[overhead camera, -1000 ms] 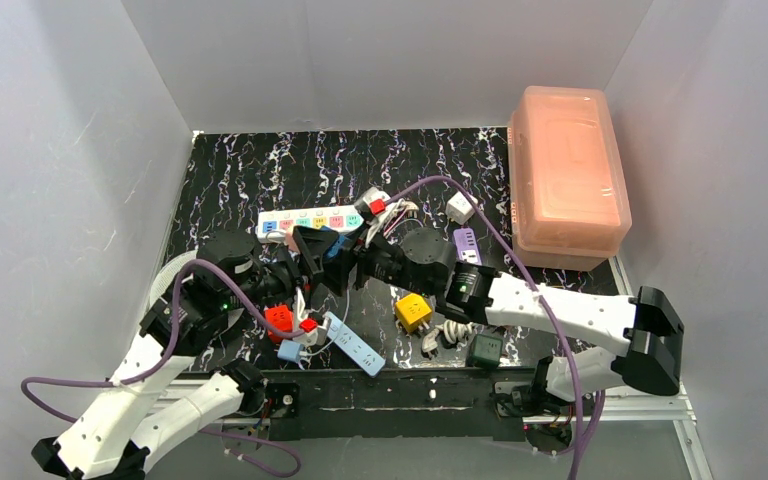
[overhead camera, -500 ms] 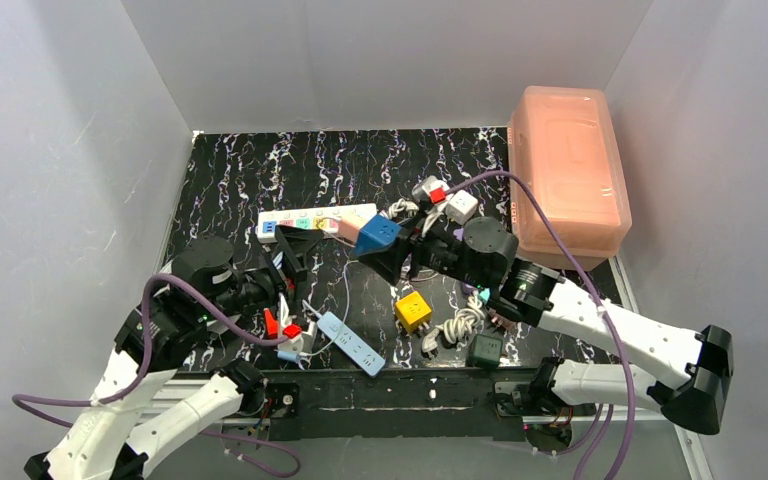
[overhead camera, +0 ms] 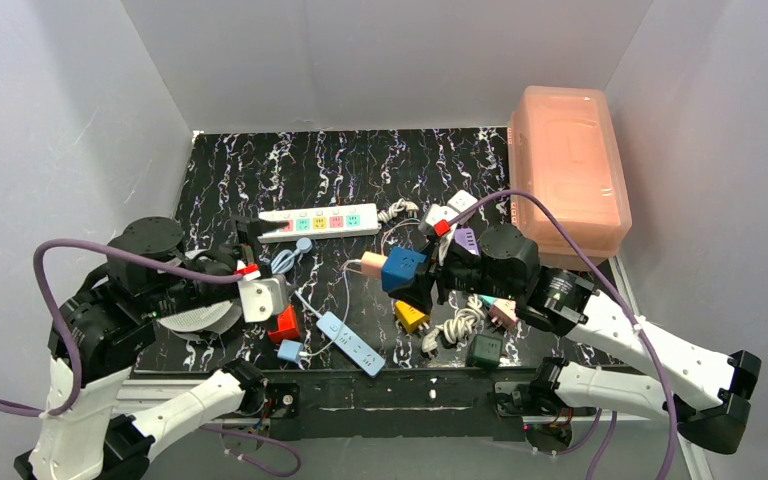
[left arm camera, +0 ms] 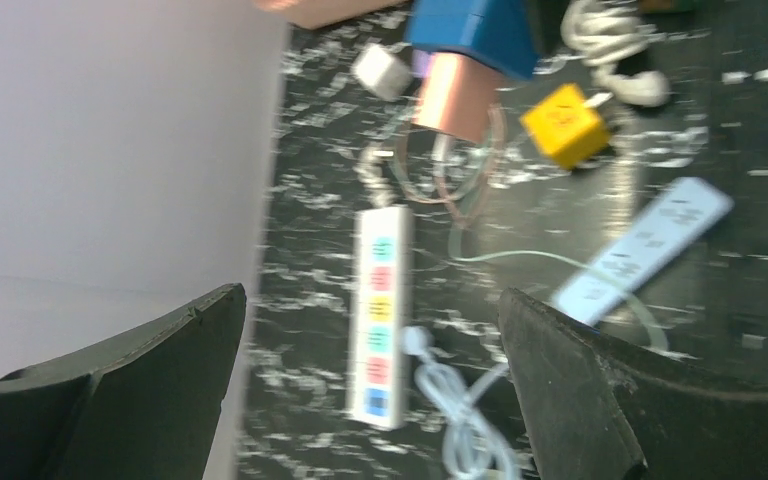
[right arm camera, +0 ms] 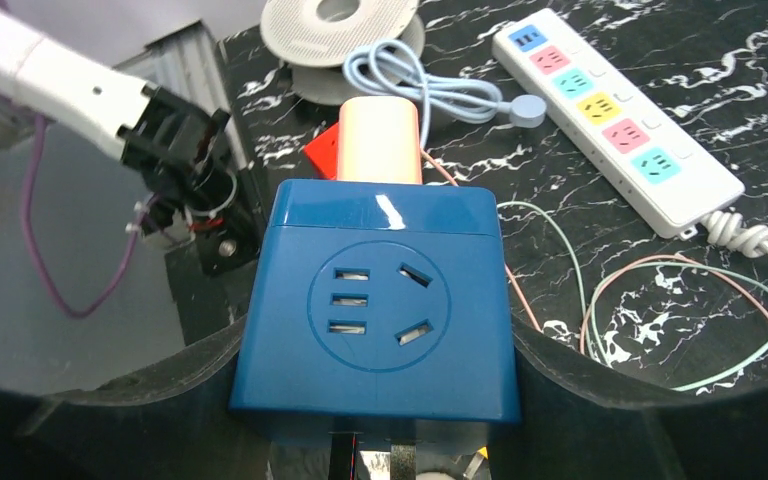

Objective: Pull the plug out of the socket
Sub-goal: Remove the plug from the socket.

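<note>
The long white socket strip (overhead camera: pixel 320 221) lies flat at the back centre with nothing plugged into its pastel outlets. It also shows in the left wrist view (left arm camera: pixel 380 315) and the right wrist view (right arm camera: pixel 615 120). My right gripper (overhead camera: pixel 407 274) (right arm camera: pixel 375 345) is shut on a blue cube adapter (overhead camera: pixel 403 268) (right arm camera: pixel 380 300), held above the table to the near right of the strip. A pink plug (overhead camera: pixel 371 265) (right arm camera: pixel 380 140) sticks out of the cube's far face. My left gripper (overhead camera: pixel 252 258) (left arm camera: pixel 370 295) is open and empty, raised near the strip's left end.
A pink lidded box (overhead camera: pixel 568 175) stands at the back right. A yellow cube (overhead camera: pixel 410 316), coiled white cord (overhead camera: pixel 455 325), dark green adapter (overhead camera: pixel 484 350), slim light-blue strip (overhead camera: pixel 352 343), red cube (overhead camera: pixel 283 325) and white spool (overhead camera: pixel 200 318) lie along the front. A purple strip (overhead camera: pixel 465 240) lies by the right arm.
My right gripper has carried the blue cube with the pink plug away from the strip's right end, toward the near right. My left arm has drawn back to the left. The strip lies as before.
</note>
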